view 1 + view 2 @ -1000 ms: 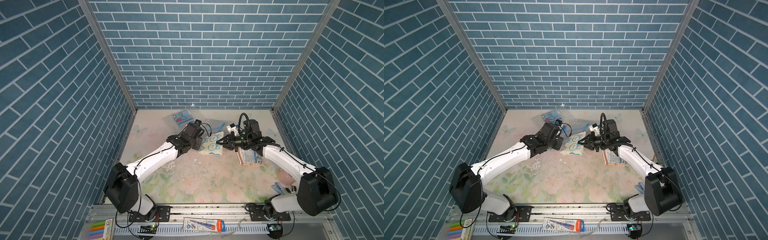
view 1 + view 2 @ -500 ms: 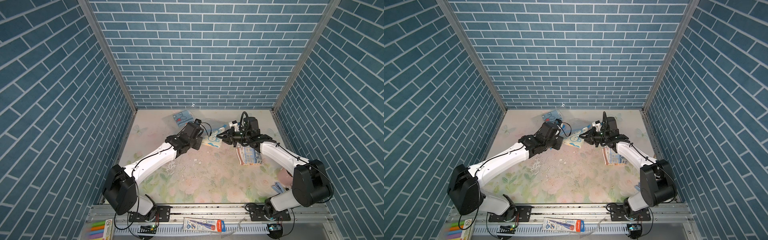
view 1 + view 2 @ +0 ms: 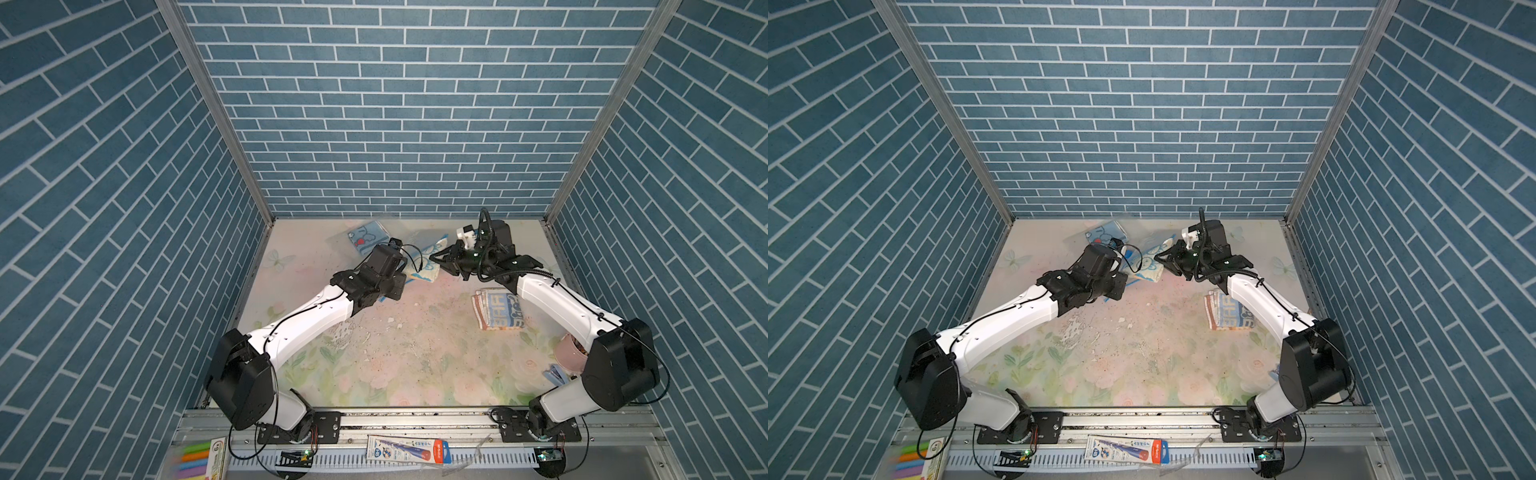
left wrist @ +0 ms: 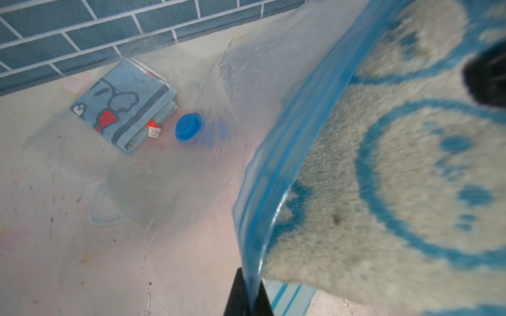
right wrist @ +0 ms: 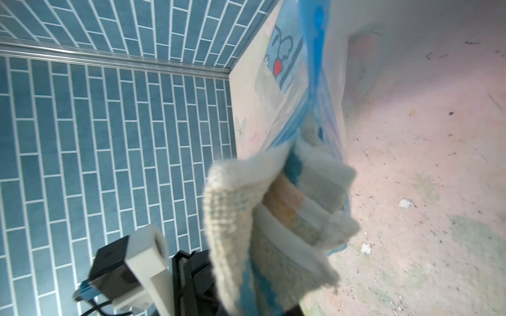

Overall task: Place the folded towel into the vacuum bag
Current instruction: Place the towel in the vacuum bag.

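Because the folded towel (image 5: 246, 219) is soft terry that sags and splays at its layers wherever it is not supported, it will handle as a light, limp bundle, best pinched across the folded thickness near one end so the other end can lead. The right gripper (image 3: 436, 259) has it that way, jaws closed on the trailing end, and the leading end sits just inside the raised mouth of the vacuum bag (image 4: 164, 164). The bag film looks thin, slick and floppy, so I judge the stiffer blue zip strip (image 4: 301, 123) the only sensible place to hold. The left gripper (image 4: 248, 295) is clamped shut on that strip, lifting the upper lip. The towel's long axis runs from the right jaws straight towards the opening, its free end pointing into the bag and towards the left wall. The bag lies flat beyond, with its mouth facing the arms, its blue valve cap (image 4: 188, 127) up, and a blue cartoon towel (image 4: 123, 106) inside near the far end. Another folded towel (image 3: 498, 309) rests on the table below the right arm.
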{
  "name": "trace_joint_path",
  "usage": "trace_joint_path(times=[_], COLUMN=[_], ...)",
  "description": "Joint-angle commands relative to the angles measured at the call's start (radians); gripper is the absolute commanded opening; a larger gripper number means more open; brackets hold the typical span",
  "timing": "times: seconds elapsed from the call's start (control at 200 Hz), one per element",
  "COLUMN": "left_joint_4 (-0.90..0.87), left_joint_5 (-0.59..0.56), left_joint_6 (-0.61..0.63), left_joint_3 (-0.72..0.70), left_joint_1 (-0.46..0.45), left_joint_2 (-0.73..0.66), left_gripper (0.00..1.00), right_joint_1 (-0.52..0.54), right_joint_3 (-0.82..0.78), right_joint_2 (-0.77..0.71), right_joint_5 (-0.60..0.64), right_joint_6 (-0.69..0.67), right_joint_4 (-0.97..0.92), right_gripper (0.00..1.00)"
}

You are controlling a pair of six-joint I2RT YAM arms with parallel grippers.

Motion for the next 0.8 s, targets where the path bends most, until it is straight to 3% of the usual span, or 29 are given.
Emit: trace_joint_path(times=[0.0,0.365,0.65,0.735,0.795], left_joint_4=[0.013,0.026,0.045,0.051,0.052], left_joint_5=[0.012,0.009,0.032,0.039,0.038], left_joint_6=[-0.027,-0.057,-0.074,-0.078,-0.079], left_joint_3=[0.032,0.046,0.045,0.046,0.044], left_joint_1=[-0.003,-0.003,-0.003,-0.003,-0.003], left_joint_2=[0.001,0.017,0.026,0.03,0.03], left_gripper=[0.0,0.0,0.0,0.0,0.0], right_joint_1=[0.023,0.066,0.108,0.112,0.113], right_joint_3=[0.013,-0.005,0.016,0.019,0.017], right_joint_2=[0.025,0.043,0.135,0.149,0.146], right_joint_5=[0.112,0.241,0.204,0.191,0.187], right_joint_6=[-0.04,0.036,0.139,0.151,0.146], right_joint_4=[-0.057,0.004,0.095,0.11,0.107], right_gripper=[0.14,0.16,0.18,0.22,0.3])
